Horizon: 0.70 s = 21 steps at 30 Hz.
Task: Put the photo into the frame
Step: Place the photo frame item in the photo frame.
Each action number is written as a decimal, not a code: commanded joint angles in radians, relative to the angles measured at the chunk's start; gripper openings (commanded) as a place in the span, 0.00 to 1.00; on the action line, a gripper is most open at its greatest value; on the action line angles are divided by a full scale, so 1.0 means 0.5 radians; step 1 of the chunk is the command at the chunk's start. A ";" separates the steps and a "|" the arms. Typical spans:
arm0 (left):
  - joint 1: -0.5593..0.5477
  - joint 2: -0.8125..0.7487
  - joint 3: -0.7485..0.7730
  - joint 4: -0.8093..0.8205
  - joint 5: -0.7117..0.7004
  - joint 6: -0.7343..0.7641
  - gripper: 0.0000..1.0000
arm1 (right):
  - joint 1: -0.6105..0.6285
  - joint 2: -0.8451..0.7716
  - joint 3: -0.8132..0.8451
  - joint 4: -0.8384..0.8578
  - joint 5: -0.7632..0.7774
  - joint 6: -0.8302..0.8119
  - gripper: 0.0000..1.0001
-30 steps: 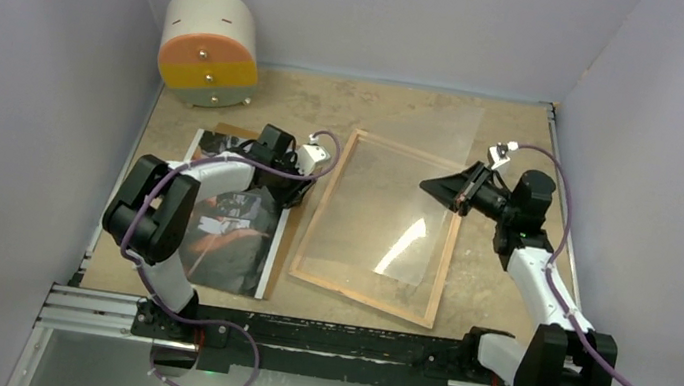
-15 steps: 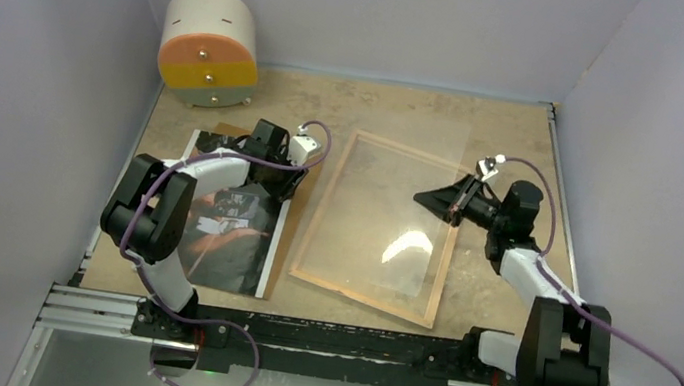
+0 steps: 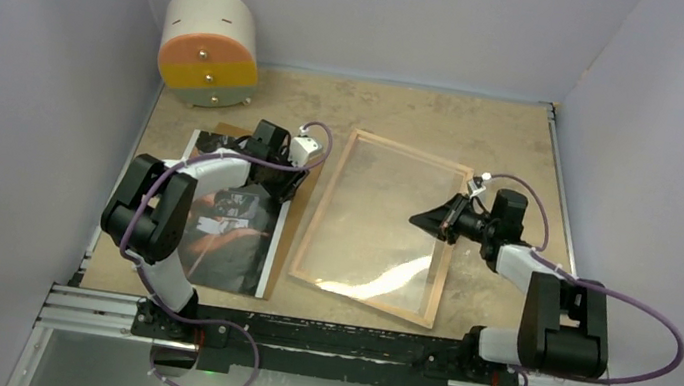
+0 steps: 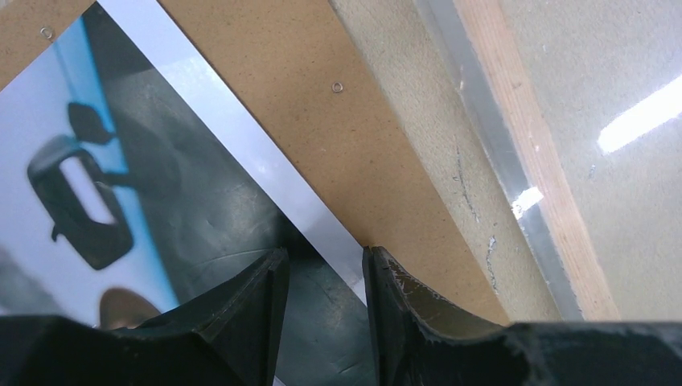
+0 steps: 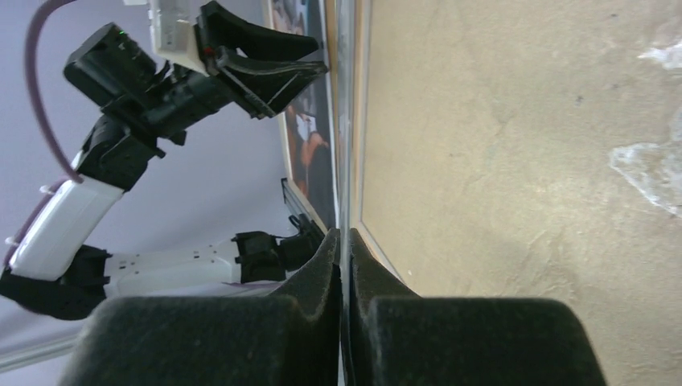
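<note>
Two end effectors, left one (image 4: 322, 265) above photo (image 4: 161, 201), right one (image 5: 342, 241) pinching frame's clear pane

Bright, even light; glare streaks the frame (image 3: 379, 224) (wrist foregrounds blurred).

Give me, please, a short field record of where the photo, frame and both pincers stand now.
photo: glossy dark rectangular print, face up on brown hardboard backing sheet, left of frame
frame: thin rectangular wood-rimmed frame, flat on table, no photo inside
left pincer: open, over photo's white border
right pincer: shut on frame's clear pane at its right edge
</note>
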<state>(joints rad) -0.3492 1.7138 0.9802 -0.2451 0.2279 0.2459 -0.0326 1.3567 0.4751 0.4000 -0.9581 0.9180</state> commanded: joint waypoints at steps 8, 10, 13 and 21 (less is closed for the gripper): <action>-0.052 -0.015 0.040 0.014 0.027 0.029 0.42 | 0.007 0.122 0.212 -0.289 0.192 -0.341 0.00; -0.053 -0.011 0.042 0.012 0.036 0.030 0.42 | 0.007 0.127 0.233 -0.317 0.214 -0.359 0.00; -0.052 -0.005 0.041 0.012 0.040 0.031 0.42 | 0.007 0.119 0.260 -0.374 0.262 -0.392 0.00; -0.056 0.012 0.042 0.021 0.046 0.038 0.42 | -0.001 0.104 0.268 -0.485 0.366 -0.462 0.00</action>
<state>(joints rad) -0.3740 1.7187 0.9802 -0.2493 0.2314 0.2539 -0.0326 1.4200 0.5739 0.1978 -0.8074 0.7288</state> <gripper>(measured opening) 0.418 0.005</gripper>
